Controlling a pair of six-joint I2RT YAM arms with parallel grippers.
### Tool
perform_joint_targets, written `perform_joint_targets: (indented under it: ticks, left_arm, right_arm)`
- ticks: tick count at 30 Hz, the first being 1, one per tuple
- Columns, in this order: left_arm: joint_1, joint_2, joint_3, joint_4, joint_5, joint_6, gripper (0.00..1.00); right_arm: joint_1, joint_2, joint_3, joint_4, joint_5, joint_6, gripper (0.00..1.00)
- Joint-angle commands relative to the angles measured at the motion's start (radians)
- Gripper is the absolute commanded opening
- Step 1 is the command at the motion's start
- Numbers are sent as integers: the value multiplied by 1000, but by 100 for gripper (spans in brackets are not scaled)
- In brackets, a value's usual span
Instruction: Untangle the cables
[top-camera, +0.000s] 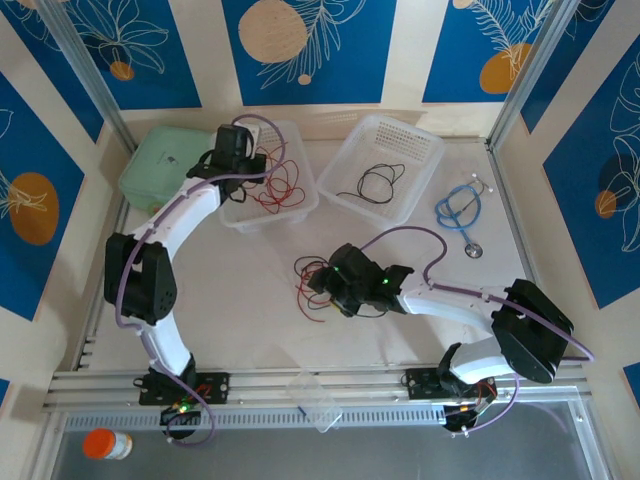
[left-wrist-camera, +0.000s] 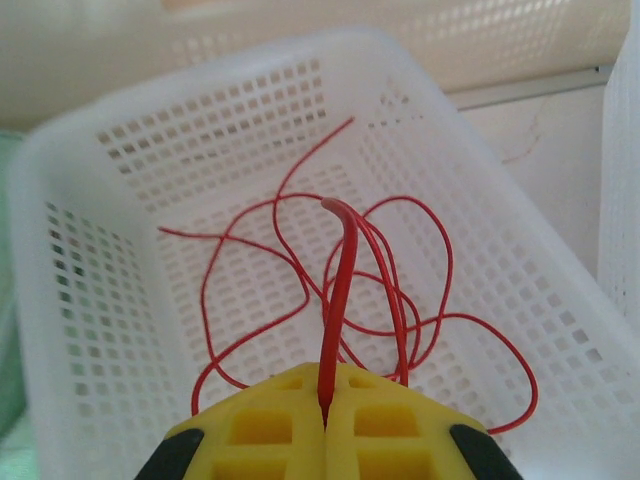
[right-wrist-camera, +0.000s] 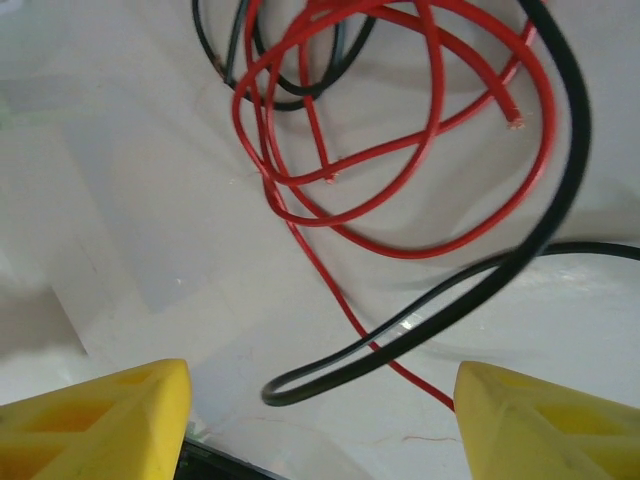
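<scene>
Fingers (left-wrist-camera: 250, 430) on the left pinch red cable (left-wrist-camera: 340, 290) above basket (left-wrist-camera: 70, 250).

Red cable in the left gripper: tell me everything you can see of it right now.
The red cable is thin, glossy, plastic-coated. One stretch is pinched in the shut yellow fingers of the left gripper and stands up from them, bending over at its top. It is above the white perforated basket, where more red loops lie crossing on the floor; whether they belong to the same cable I cannot tell.
</scene>
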Motion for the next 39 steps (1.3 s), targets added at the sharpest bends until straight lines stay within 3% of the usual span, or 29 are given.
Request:
perform_joint_targets:
  ticks: [1, 10, 14, 18, 22, 27, 35, 39]
  left_arm:
    - [10, 23, -28, 46, 61, -67, 3]
    - [10, 86, -31, 26, 88, -100, 13]
    - [8, 96, -21, -11, 115, -105, 28]
    - [-1, 16, -79, 15, 122, -107, 50]
    - [-9, -88, -75, -21, 117, -84, 59]
    - [-42, -231, -62, -88, 105, -55, 64]
    - [-154, -483, -216, -165, 57, -61, 66]
    - [-192, -567, -330, -165, 69, -104, 62]
  right_arm:
    - [15, 21, 30, 2, 67, 46, 67]
    - [17, 100, 73, 18, 102, 52, 43]
    - [20, 132, 97, 28, 109, 41, 34]
    - [23, 159, 112, 31, 109, 38, 27]
    - [27, 171, 118, 32, 107, 38, 19]
    - [29, 155, 122, 21, 131, 25, 1]
    - [31, 90, 197, -46, 147, -116, 0]
    - [32, 15, 251, -133, 193, -192, 0]
